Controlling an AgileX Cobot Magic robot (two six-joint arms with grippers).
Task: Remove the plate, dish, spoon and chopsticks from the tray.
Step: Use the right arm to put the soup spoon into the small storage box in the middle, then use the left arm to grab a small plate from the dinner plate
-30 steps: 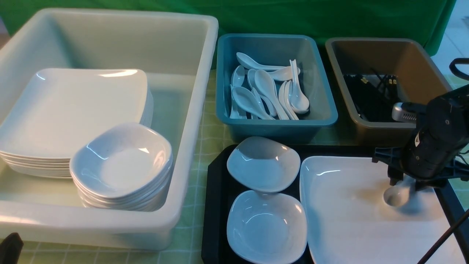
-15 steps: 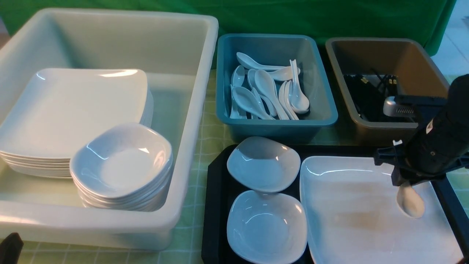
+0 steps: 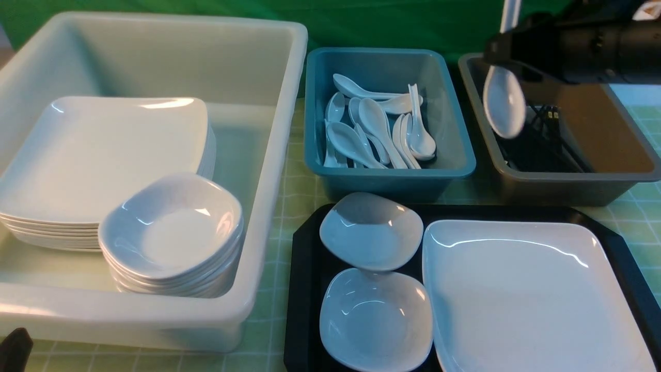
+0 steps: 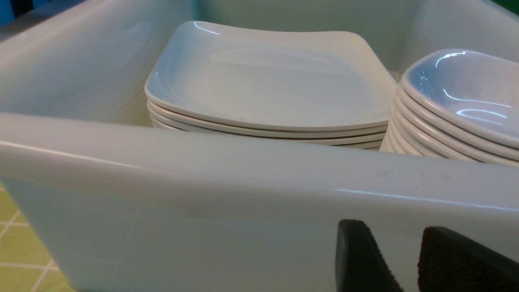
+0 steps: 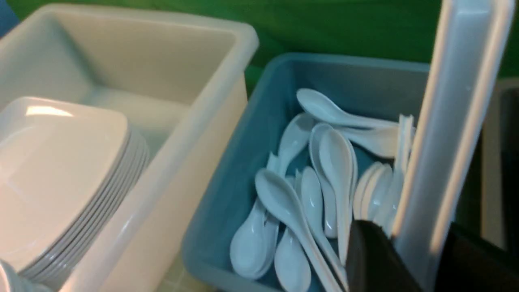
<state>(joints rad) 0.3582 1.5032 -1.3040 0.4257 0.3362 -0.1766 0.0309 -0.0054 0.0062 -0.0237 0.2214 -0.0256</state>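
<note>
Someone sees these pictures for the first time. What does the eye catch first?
A white spoon hanging in the air, pinched by the right gripper above the brown bin at the far right. Next, the large white plate on the black tray in front.

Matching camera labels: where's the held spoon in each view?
Front: the spoon hangs bowl-down at upper right, seen against the brown bin.
Right wrist: only its handle shows, close-up, held between the right fingers, with the teal bin behind.
Left wrist: not in it.
Shared landmark: the white tub, in all three.
</note>
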